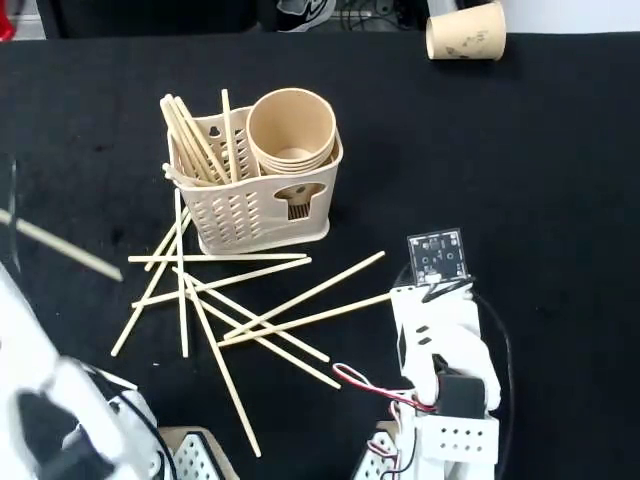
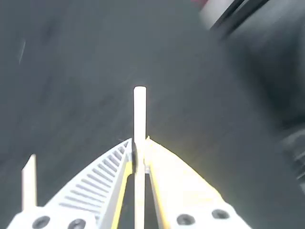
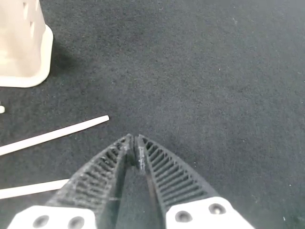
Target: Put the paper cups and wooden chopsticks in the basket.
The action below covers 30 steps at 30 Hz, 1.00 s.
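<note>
One chopstick (image 2: 139,109) pinched in left gripper (image 2: 139,145); right gripper (image 3: 135,141) closed, empty
Best tilted upright over basket (image 1: 250,215) before release

A matte black table (image 1: 540,200) runs to its far edge, beyond which lie a pale surface (image 1: 580,12) and dark cables (image 1: 372,15).

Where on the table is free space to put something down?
Free: the wide black stretch right of the basket, below the lying paper cup; also the corner left of the basket. Crowded: loose chopsticks in front of the basket.
</note>
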### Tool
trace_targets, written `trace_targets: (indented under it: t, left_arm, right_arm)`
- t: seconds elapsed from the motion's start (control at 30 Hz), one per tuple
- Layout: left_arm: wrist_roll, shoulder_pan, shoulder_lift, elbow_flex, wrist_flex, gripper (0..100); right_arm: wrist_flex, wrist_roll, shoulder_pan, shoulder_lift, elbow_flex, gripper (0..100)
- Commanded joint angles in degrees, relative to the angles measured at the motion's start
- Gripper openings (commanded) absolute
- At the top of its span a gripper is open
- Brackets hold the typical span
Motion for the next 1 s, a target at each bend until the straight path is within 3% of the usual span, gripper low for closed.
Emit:
trace_targets:
  t: [0.0,0.17,0.4,0.67,0.9,0.97]
  left_arm:
    - [0.1,7.7,-18.8,-2.9,-17.0,3]
    - [-0.3,21.9,-24.3,1.7,-42.9,3]
    - [-10.6,40.7,-18.1,8.0,-46.8,3]
    - [-11.3,43.0,-9.9,17.5,-52.1,3]
    - [-11.3,43.3,-17.4,28.4,-52.3,3]
    - [-11.3,43.3,-21.3,30.9,-51.9,8]
  right_arm:
    - [0.3,0.4,0.5,-3.9,-0.2,1.5]
    - [0.3,0.4,0.6,-3.9,-0.2,1.5]
    - [0.3,0.4,0.6,-3.9,-0.2,1.5]
    - [0.3,0.4,0.7,-3.9,-0.2,1.5]
    - [0.1,0.4,0.7,-4.0,-0.2,1.5]
    - [0.1,0.4,0.7,-4.0,-0.2,1.5]
